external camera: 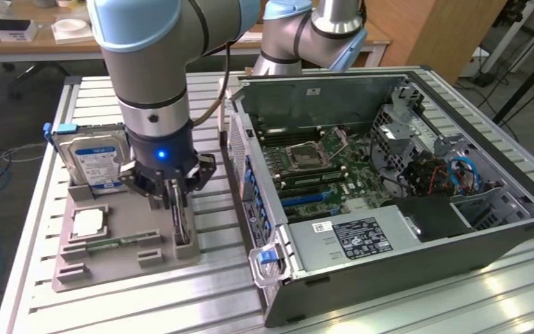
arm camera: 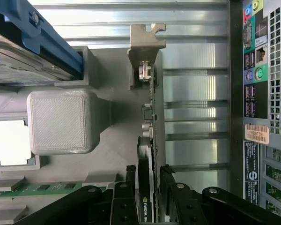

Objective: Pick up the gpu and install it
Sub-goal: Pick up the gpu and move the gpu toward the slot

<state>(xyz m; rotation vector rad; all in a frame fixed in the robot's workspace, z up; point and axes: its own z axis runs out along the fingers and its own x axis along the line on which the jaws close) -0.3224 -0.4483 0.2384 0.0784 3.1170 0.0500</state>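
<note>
Straddling the one upright gpu in the gray tray, the single gripper hangs, grip impossible to tell.

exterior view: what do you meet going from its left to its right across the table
silver hard drive with blue label → thin upright gpu card, with the black tool directly over it → open black computer case

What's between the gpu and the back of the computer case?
Past the holder's edge, just bare slatted table, in the wrist view, from the gpu across to the computer case. The exterior view agrees.
</note>
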